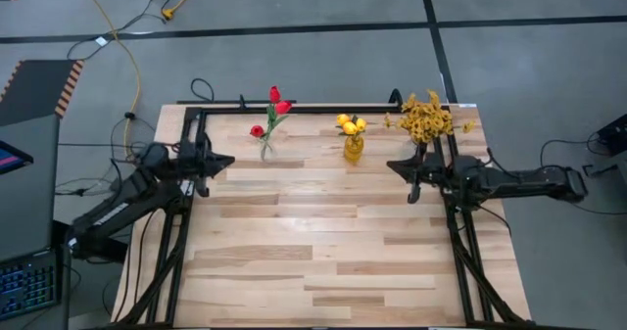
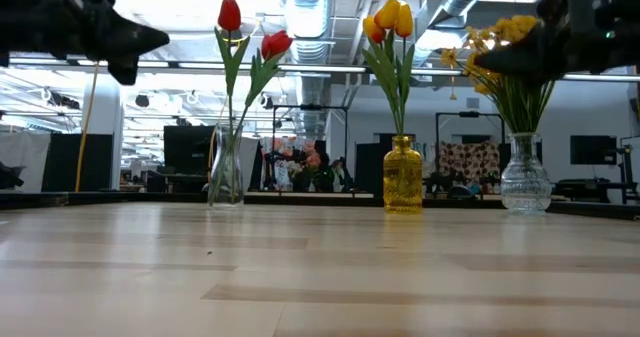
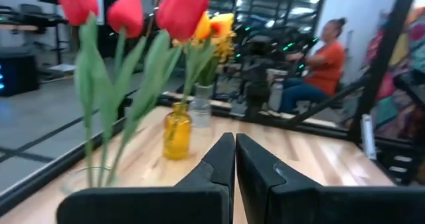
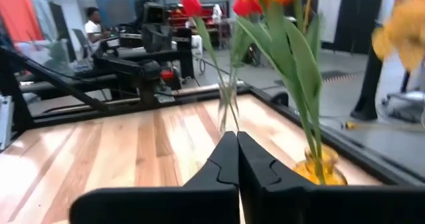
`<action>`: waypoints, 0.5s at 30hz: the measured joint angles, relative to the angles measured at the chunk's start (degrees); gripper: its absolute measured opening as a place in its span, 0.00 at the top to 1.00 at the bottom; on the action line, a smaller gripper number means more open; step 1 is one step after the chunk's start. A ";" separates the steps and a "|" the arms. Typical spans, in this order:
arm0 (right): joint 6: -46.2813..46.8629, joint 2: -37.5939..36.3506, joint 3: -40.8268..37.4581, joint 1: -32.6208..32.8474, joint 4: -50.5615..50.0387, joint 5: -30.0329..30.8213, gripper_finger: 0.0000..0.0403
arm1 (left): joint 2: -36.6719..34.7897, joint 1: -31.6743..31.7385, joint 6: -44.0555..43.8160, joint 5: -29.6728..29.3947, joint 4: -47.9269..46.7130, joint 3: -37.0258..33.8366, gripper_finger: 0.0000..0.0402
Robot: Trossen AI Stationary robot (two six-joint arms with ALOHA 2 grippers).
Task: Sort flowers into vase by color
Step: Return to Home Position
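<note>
left to right along the far edge of the wooden table point(image 1: 323, 261): the left gripper point(image 1: 228, 161) hovers clenched and empty, fingers pressed together, near a clear vase point(image 1: 265, 151) holding three red tulips point(image 1: 277, 102). at the middle, a yellow vase point(image 1: 354, 149) carries the yellow-orange tulips point(image 1: 350, 125). farther right, a patterned glass vase point(image 2: 525, 185) holds the mustard-yellow blossoms point(image 1: 426, 117) (partly behind an arm in the low view). the right gripper point(image 1: 394, 164) hangs near it, likewise clenched on nothing.

Bright ceiling lights point(image 2: 305, 2) behind the flowers point(image 2: 229, 15)
</note>
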 joint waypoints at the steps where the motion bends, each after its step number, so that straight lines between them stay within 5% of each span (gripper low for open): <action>1: 0.72 -0.02 -0.48 -0.56 0.02 -0.09 0.96 | -0.25 -0.01 -0.67 0.76 1.93 -1.44 1.00; 8: 5.17 -0.02 -7.62 -1.88 7.45 -2.15 0.89 | -0.27 -2.41 0.82 1.14 12.56 -8.81 1.00; 15: 4.88 -0.07 -7.72 -1.86 5.80 -2.33 0.96 | -0.23 -5.87 9.98 0.84 16.42 -10.96 1.00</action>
